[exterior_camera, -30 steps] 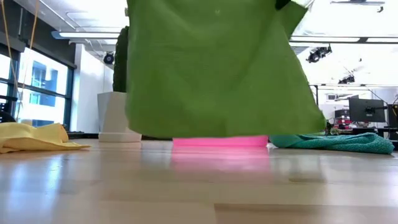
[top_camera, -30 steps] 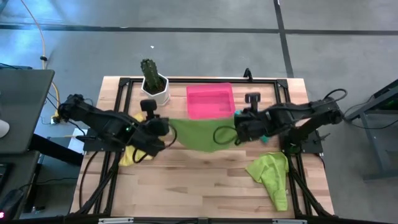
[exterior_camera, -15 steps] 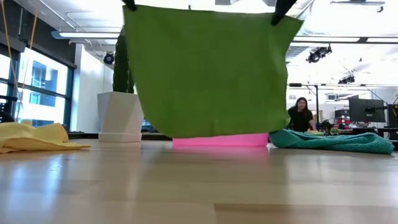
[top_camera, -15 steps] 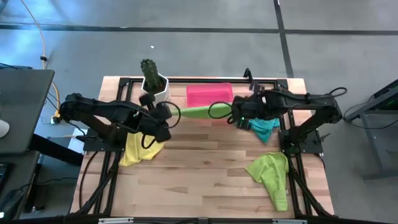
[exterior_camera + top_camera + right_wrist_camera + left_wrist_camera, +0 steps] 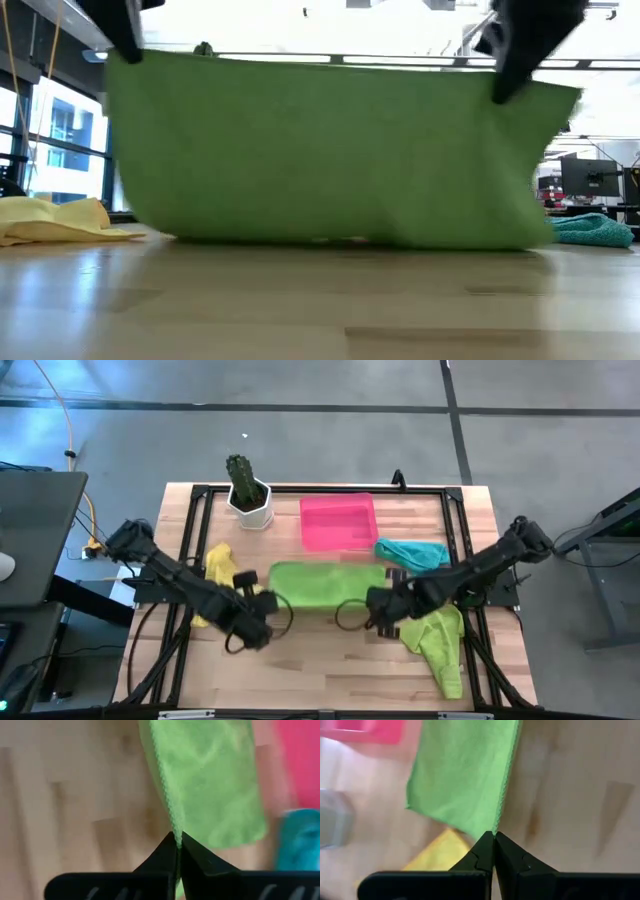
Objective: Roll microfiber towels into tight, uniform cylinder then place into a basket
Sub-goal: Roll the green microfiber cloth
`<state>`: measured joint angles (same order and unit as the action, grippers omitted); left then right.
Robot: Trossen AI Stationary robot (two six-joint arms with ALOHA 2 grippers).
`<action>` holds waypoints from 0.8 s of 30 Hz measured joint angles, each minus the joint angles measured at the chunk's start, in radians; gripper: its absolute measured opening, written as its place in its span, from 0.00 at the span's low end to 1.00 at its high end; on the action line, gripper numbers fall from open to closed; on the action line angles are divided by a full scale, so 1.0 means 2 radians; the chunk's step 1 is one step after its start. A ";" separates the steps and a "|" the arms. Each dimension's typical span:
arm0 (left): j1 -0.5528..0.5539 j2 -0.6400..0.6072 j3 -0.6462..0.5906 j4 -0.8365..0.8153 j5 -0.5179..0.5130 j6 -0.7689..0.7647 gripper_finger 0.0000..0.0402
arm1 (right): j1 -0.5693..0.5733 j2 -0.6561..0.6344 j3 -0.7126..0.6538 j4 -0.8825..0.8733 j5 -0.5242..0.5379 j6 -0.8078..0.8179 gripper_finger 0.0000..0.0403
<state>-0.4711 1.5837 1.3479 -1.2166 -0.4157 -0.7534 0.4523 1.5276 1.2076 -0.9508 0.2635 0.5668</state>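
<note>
On the slatted wooden table (image 5: pixel 330 660), both grippers pinch corners of a soft, rectangular green towel (image 5: pixel 325 582): left gripper (image 5: pixel 494 836), right gripper (image 5: pixel 177 836). It lies just before the glossy pink basket (image 5: pixel 338 522).

The spread microfiber towel (image 5: pixel 325 582) is plain mid green, with no print. A brighter lime green towel (image 5: pixel 437 643) and a yellow towel (image 5: pixel 215 568) are also unpatterned, as is the teal towel (image 5: pixel 412 553). The basket (image 5: pixel 338 522) is solid bright pink. A dark green cactus (image 5: pixel 239 476) stands in a white pot (image 5: pixel 250 511). The table (image 5: pixel 320 670) is pale wood in plank strips, its frame black.
</note>
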 joint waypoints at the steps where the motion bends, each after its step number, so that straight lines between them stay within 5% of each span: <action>1: -0.009 0.008 0.000 0.008 0.001 -0.008 0.00 | 0.010 0.000 -0.010 0.016 -0.007 0.012 0.00; 11: -0.050 0.100 0.000 0.100 0.038 -0.032 0.00 | 0.063 0.000 -0.072 0.193 -0.058 0.081 0.00; 17: -0.048 0.116 -0.001 0.114 0.064 -0.028 0.00 | 0.069 0.000 -0.072 0.198 -0.094 0.062 0.00; 24: -0.022 0.112 0.000 0.107 0.026 -0.011 0.00 | 0.044 0.000 -0.072 0.146 -0.075 -0.041 0.00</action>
<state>-0.5145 1.8080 1.3472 -1.0031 -0.3636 -0.7759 0.5399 1.5276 1.0641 -0.6578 0.1135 0.4857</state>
